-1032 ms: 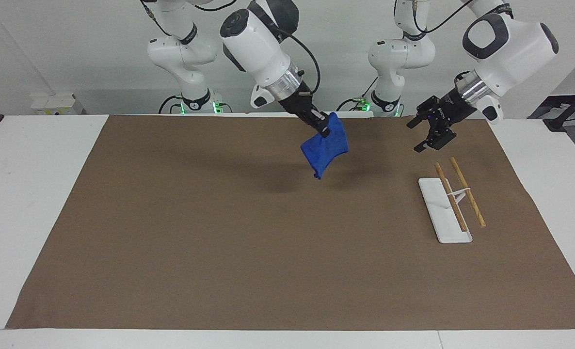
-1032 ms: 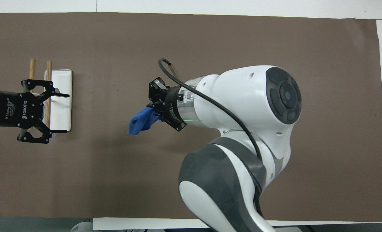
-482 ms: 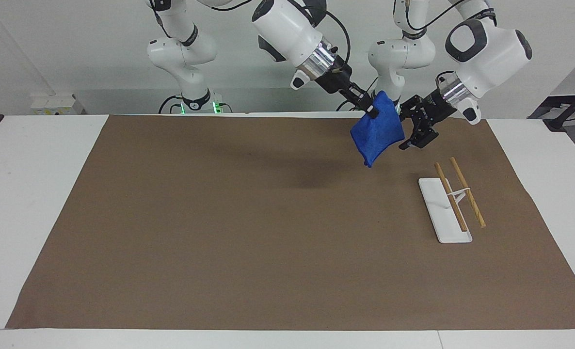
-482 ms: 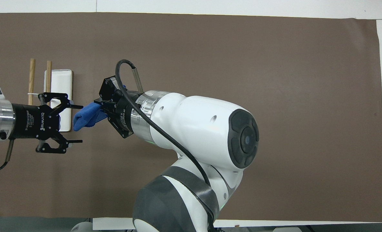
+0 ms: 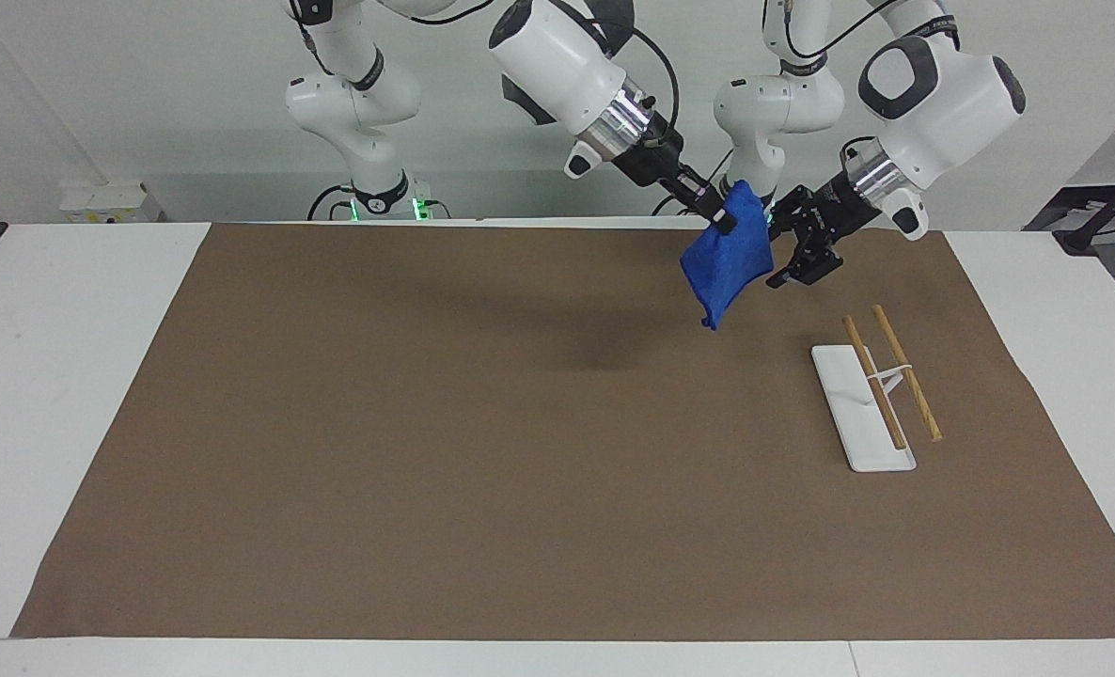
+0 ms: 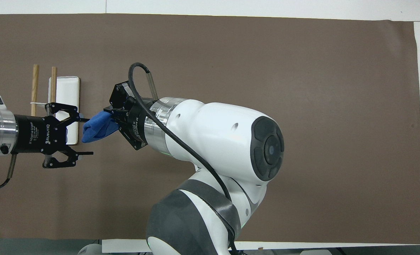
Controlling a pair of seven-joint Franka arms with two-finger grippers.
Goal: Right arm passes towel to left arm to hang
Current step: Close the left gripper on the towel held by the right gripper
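Facing view: right gripper (image 5: 722, 220) clamped on the top corner of the blue towel (image 5: 727, 256), which hangs in the air over the brown mat (image 5: 426, 423) toward the left arm's end. Since half a second ago, left gripper (image 5: 781, 254) has edged in against the towel's edge, jaws spread but narrowing. White rack base (image 5: 860, 406) with two wooden rods (image 5: 905, 371) unmoved.

Overhead view: towel (image 6: 97, 126) sits between the left gripper's (image 6: 86, 134) fingers; the right arm (image 6: 213, 134) covers much of the mat (image 6: 302, 53). Rack (image 6: 65, 95) partly hidden under the left gripper.

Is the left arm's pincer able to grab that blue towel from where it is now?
Probably yes: the left pincer stands open right beside the hanging towel, nothing between them. The right pincer holds the towel's top.
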